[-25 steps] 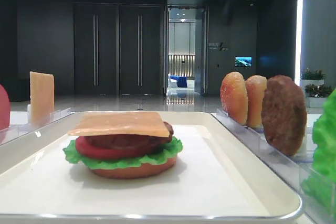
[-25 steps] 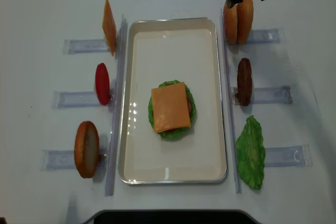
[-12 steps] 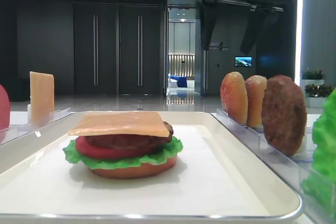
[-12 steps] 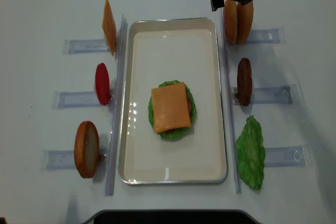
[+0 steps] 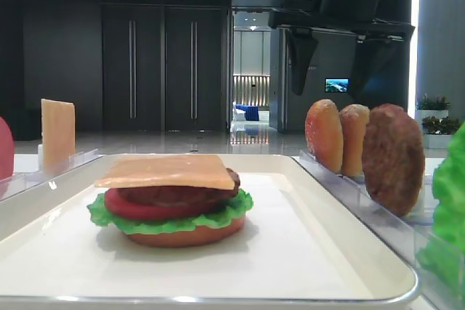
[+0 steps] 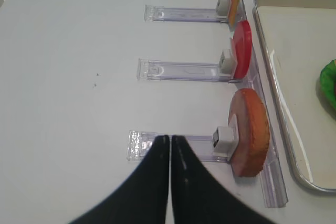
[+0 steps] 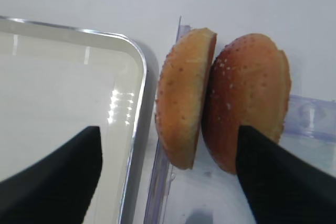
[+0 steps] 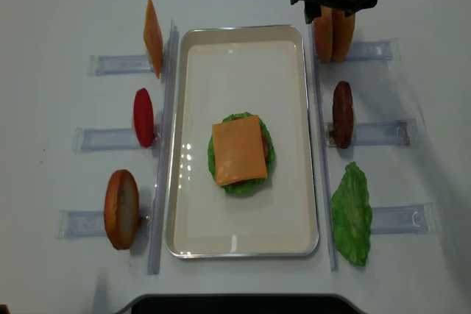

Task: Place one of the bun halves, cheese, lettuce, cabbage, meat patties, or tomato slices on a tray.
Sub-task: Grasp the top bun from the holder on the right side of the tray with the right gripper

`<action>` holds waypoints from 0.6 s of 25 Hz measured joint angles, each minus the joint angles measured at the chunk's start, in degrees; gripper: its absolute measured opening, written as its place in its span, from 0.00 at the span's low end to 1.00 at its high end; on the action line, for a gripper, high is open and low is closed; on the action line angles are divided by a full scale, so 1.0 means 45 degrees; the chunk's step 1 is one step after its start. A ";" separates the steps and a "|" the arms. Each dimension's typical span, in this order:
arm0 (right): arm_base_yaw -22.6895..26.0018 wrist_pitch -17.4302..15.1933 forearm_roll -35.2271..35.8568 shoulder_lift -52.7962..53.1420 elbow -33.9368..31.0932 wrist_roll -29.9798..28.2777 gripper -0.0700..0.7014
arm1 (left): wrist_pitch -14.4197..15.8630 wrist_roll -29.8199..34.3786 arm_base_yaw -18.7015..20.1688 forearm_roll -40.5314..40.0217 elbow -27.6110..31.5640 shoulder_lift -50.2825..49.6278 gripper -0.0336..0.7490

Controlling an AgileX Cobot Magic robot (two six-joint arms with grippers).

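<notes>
Two bun halves point(image 7: 220, 108) upright beside tray point(image 7: 137, 77), right gripper point(image 7: 168, 177) spread above, left gripper point(image 6: 170, 145) closed.

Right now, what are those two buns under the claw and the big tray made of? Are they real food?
Probably not real. The two buns look like glossy molded plastic: smooth orange-brown shells with tiny pale seed dots, standing stiffly on edge in a clear rack. The tray looks like cream plastic or coated metal with a shiny silvery rim; glints show along its edge. The exact material is unclear.
</notes>
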State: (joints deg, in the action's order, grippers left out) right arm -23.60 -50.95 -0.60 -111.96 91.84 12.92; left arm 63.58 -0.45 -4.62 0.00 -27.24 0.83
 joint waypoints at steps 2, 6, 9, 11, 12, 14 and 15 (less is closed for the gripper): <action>0.0015 0.0026 0.0010 -0.0153 0.0000 -0.0011 0.74 | 0.0000 0.0000 0.0000 0.0000 0.0000 0.0000 0.04; 0.0030 0.0101 0.0133 -0.0447 0.0000 -0.0011 0.74 | 0.0000 0.0000 0.0000 0.0000 0.0000 0.0000 0.04; 0.0030 0.0255 0.0206 -0.0559 0.0036 -0.0011 0.74 | 0.0000 0.0000 0.0000 0.0000 0.0000 0.0000 0.04; 0.0030 0.0368 0.0229 -0.0609 0.0049 -0.0011 0.73 | 0.0000 0.0000 0.0000 0.0000 0.0000 0.0000 0.04; 0.0030 0.0400 0.0241 -0.0665 0.0061 -0.0011 0.72 | 0.0000 0.0000 0.0000 0.0000 0.0000 0.0000 0.04; 0.0030 0.0553 0.0201 -0.0808 0.0086 -0.0011 0.71 | 0.0000 0.0101 0.0000 0.0000 0.0000 0.0000 0.04; 0.0030 0.0598 0.0269 -0.0900 0.0086 -0.0011 0.71 | 0.0000 0.0101 0.0000 0.0000 0.0000 0.0000 0.04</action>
State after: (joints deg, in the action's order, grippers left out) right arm -23.47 -48.26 0.61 -116.01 92.22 12.87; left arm 63.58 0.00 -4.62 0.00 -27.24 0.83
